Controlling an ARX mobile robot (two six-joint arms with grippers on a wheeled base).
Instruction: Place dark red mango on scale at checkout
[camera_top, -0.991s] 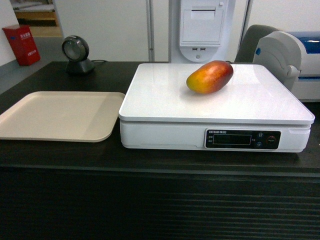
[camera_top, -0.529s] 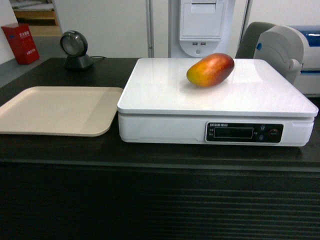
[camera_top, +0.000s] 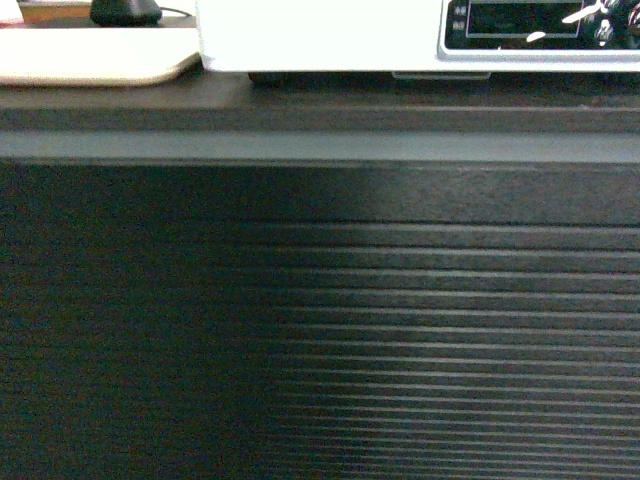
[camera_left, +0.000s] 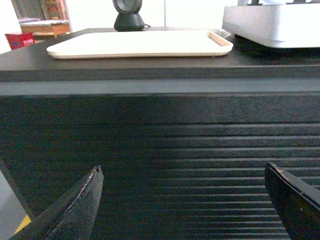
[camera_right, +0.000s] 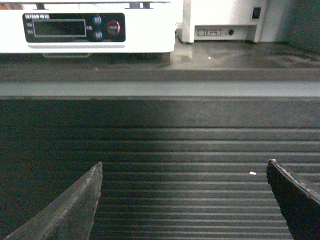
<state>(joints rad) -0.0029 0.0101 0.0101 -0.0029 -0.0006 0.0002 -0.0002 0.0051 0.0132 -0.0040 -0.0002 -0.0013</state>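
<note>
The dark red mango is out of view in all the present views. In the head view only the lower front of the white scale (camera_top: 320, 40) shows, standing on the checkout (camera_top: 320, 330), whose dark ribbed front fills the picture. The left wrist view has the left gripper (camera_left: 183, 168) open and empty, facing the ribbed panel below the counter top. The right gripper (camera_right: 185, 163) is also open and empty, low in front of the panel, with the scale (camera_right: 145, 30) and its display above to the left. Neither gripper shows in the head view.
A flat beige tray (camera_left: 140, 44) lies on the counter left of the scale (camera_left: 272, 22), with a black round scanner (camera_left: 128, 15) behind it. A white printer (camera_right: 225, 20) stands right of the scale. A red box (camera_left: 19, 39) sits far left.
The head view has dropped from over the counter top to its ribbed front. The mango that lay on the scale's platform is now above the frame.
</note>
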